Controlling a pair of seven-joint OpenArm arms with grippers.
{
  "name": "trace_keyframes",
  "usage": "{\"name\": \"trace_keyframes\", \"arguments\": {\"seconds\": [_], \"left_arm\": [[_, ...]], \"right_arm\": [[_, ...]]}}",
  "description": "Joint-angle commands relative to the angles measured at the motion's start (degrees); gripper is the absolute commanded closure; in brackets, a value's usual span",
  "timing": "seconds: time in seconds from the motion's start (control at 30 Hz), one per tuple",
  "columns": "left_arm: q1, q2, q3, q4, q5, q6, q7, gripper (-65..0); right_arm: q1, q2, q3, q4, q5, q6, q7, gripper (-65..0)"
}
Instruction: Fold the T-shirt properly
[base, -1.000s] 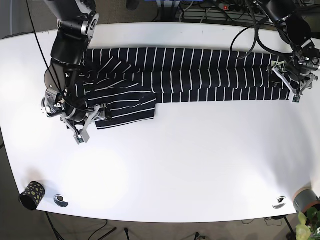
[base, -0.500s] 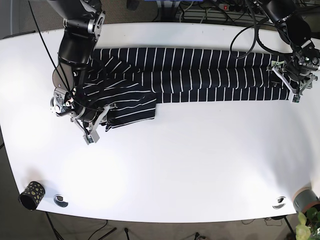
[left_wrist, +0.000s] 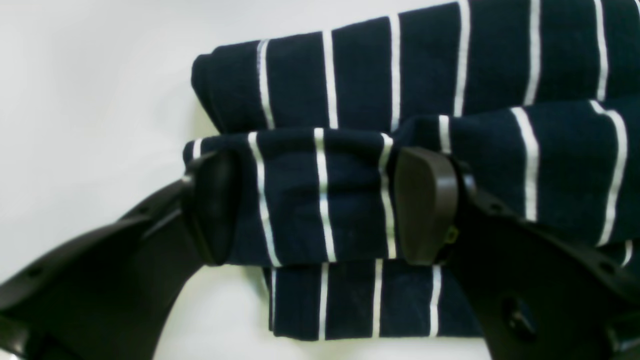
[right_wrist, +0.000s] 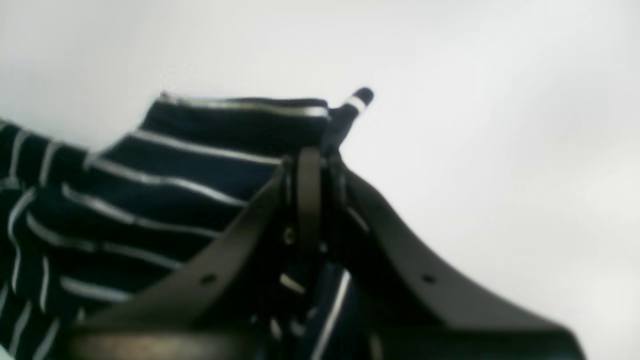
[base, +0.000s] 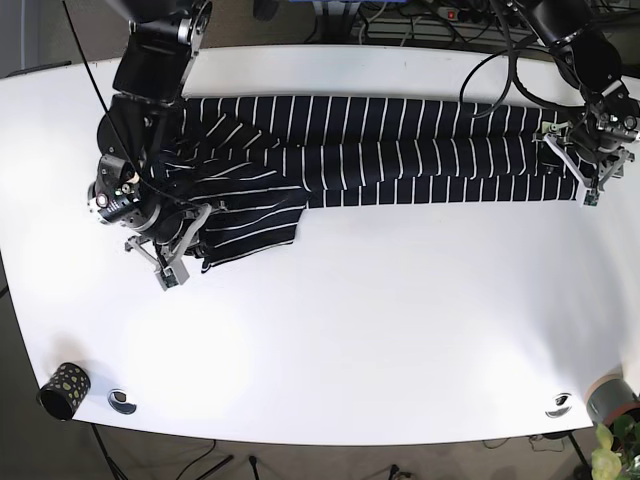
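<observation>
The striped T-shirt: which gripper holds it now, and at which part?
The right gripper is shut on the T-shirt at a sleeve corner; the left gripper is open around the bottom edge.

The T-shirt (base: 370, 150) lay stretched across the far half of my table (base: 380, 330). My left gripper (base: 590, 170) sat at its end on the base view's right, fingers either side of a fold. My right gripper (base: 178, 255) was at the opposite end, seemingly clamped on the sleeve's (base: 250, 225) edge.
</observation>
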Motion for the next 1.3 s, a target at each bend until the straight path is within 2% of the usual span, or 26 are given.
{"name": "trace_keyframes", "arguments": {"seconds": [0.0,0.07,0.13,0.3,0.67,0.7,0.77,0.87,0.97,1.03,1.1,1.27], "left_arm": [[-0.6,-0.8,-0.2,0.8,-0.2,0.1,-0.8,-43.5],[-0.7,-0.8,-0.2,0.8,-0.2,0.1,-0.8,-43.5],[-0.7,-0.8,-0.2,0.8,-0.2,0.1,-0.8,-43.5],[-0.8,-0.9,-0.2,0.8,-0.2,0.1,-0.8,-43.5],[-1.0,-1.1,-0.1,0.8,-0.2,0.1,-0.8,-43.5],[-1.0,-1.1,-0.1,0.8,-0.2,0.1,-0.8,-43.6],[-1.0,-1.1,-0.1,0.8,-0.2,0.1,-0.8,-43.6],[-1.0,-1.1,-0.1,0.8,-0.2,0.1,-0.8,-43.6],[-1.0,-1.1,-0.1,0.8,-0.2,0.1,-0.8,-43.6],[-1.0,-1.1,-0.1,0.8,-0.2,0.1,-0.8,-43.6],[-1.0,-1.1,-0.1,0.8,-0.2,0.1,-0.8,-43.6],[-1.0,-1.0,-0.1,0.8,-0.2,0.1,-0.8,-43.6]], "right_arm": [[-0.4,0.5,0.2,6.7,0.8,0.08,-2.1,0.0],[-1.9,0.4,0.9,10.1,0.8,0.08,-4.4,0.0],[-3.9,-1.0,2.7,14.2,0.8,0.08,-6.4,0.0],[-7.8,-2.6,6.4,20.1,0.8,0.08,-7.8,0.0],[-14.6,-2.6,6.8,21.0,0.8,0.08,-9.3,-0.8],[-15.1,-2.6,7.4,21.0,0.8,0.08,-9.3,-3.0],[-15.5,-2.9,10.0,21.0,0.8,0.08,-9.3,-11.4],[-15.3,-4.0,14.9,20.8,0.7,0.08,-9.2,-30.3],[-15.3,-4.4,18.4,21.0,0.8,0.08,-9.2,-45.0],[-15.3,-4.3,18.3,21.5,0.9,0.08,-9.4,-49.9],[-15.7,-4.1,18.4,23.2,2.8,0.08,-9.4,-50.9],[-18.8,-4.1,18.2,26.2,12.3,0.08,-13.3,-50.9]]}}
